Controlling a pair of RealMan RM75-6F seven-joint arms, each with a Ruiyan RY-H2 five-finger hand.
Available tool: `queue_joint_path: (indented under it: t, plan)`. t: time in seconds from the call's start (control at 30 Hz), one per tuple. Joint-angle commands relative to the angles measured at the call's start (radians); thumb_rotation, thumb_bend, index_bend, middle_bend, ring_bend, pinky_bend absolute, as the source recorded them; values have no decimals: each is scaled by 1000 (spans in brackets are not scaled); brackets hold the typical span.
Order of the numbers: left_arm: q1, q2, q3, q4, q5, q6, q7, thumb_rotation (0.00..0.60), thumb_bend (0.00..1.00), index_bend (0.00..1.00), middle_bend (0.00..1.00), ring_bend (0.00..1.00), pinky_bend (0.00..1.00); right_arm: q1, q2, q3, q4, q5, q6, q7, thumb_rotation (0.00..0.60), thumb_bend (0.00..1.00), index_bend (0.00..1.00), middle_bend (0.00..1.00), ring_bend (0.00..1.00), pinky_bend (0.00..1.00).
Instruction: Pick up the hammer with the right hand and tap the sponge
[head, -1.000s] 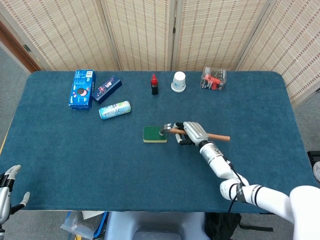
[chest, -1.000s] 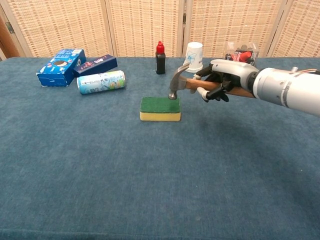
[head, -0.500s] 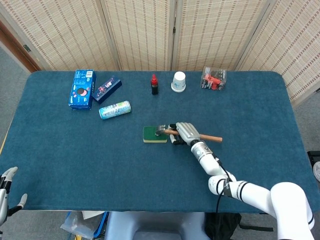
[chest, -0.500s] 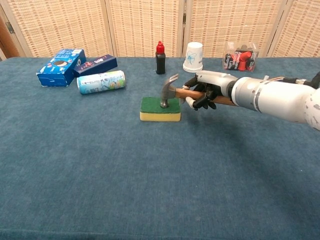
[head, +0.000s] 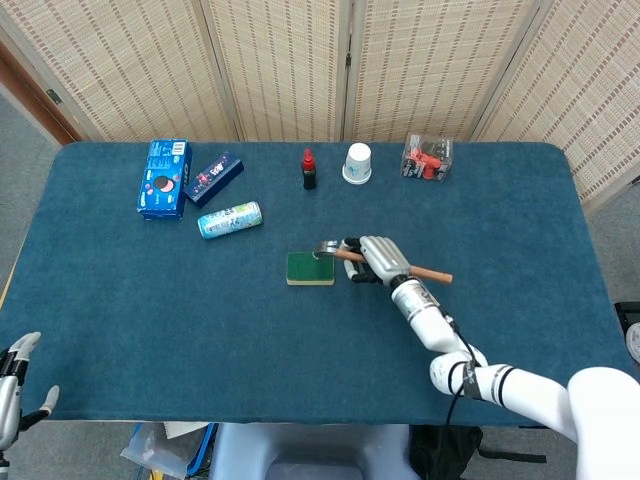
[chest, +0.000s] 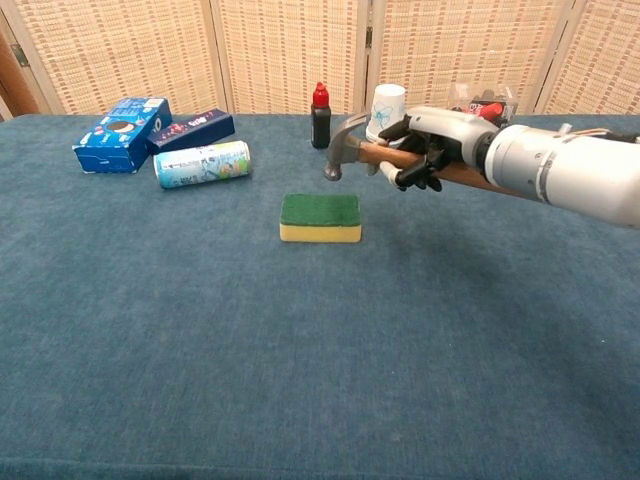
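A blue tabletop (head: 150, 320) fills most of both views, and near its middle lies a sponge (chest: 320, 217) with a green top and yellow base, flat and untouched. The right hand (chest: 432, 146), entering from the right of the frame, has its fingers wrapped around the wooden handle of a hammer (chest: 352, 146). In the chest view the hammer sits above and slightly right of the sponge, clearly lifted off it. Its long axis runs roughly level, right to left across the picture, with the metal head at the left end and the striking face turned downward; the handle's free end pokes out past the hand to the right in the head view. This looks like the raised part of a tapping stroke. The next move calls for laying the hammer down on the table to the right of the sponge and letting go. The left hand (head: 17, 378) shows only at the lower left corner of the head view, apparently empty with fingers apart, though little of it is visible.
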Motion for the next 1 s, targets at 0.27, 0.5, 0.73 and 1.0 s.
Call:
queue_joint_path:
  t: [0.27, 0.5, 0.73, 1.0]
  plan:
    - [-1, -2, 4, -5, 7, -2, 4, 600, 318, 81, 127, 135, 0, -24, 31, -14, 34, 31, -5, -8, 600, 819, 673, 765, 710, 727]
    - [-3, -4, 6, -12, 13, -4, 10, 600, 317, 81, 126, 135, 0, -30, 11, -16, 123, 23, -38, 53, 600, 710, 642, 645, 562, 560]
    - [1, -1, 6, -12, 8, -2, 11, 600, 318, 81, 126, 134, 0, -36, -17, -30, 207, -58, -51, 154, 600, 349, 160, 304, 224, 274]
    - [-6, -2, 1, -11, 11, -6, 10, 600, 318, 81, 126, 134, 0, -86, 39, -48, 180, -159, 33, 247, 600, 223, 0, 134, 84, 159]
